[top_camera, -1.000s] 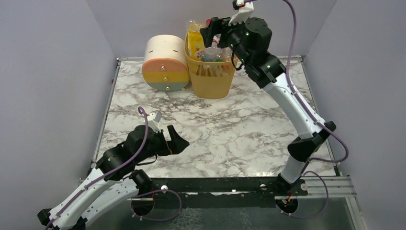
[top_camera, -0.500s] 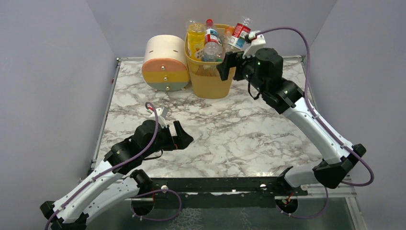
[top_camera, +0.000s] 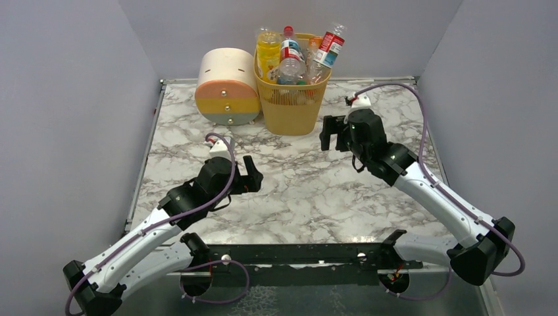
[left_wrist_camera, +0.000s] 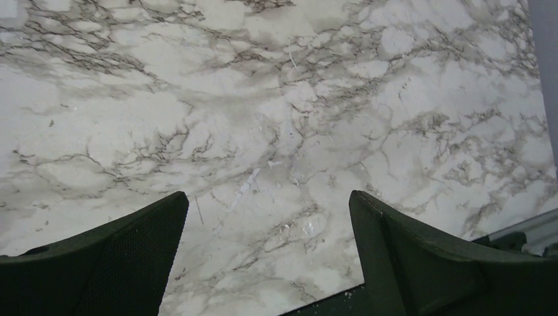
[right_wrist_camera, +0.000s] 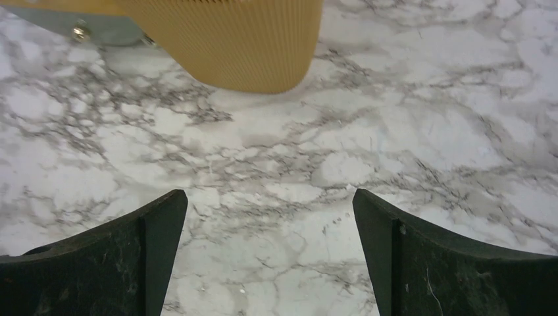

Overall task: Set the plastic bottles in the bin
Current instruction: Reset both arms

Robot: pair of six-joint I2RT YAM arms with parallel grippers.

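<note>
Marble tabletop from above: plastic bottles piled high in the yellow bin. Left wrist: left gripper spread, empty. Right wrist: right gripper spread, empty, bin base ahead. I judge them light, crushable, slick; I'd pinch mid-label.

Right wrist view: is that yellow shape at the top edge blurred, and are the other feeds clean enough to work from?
Right wrist: yes, the tall yellow-orange mesh plastic bin is soft, its perforations smeared to fine texture, while the marble-patterned tabletop is sharp. Left wrist: marble veins crisp. Top external: even light, soft shadows, no strong glare.
</note>
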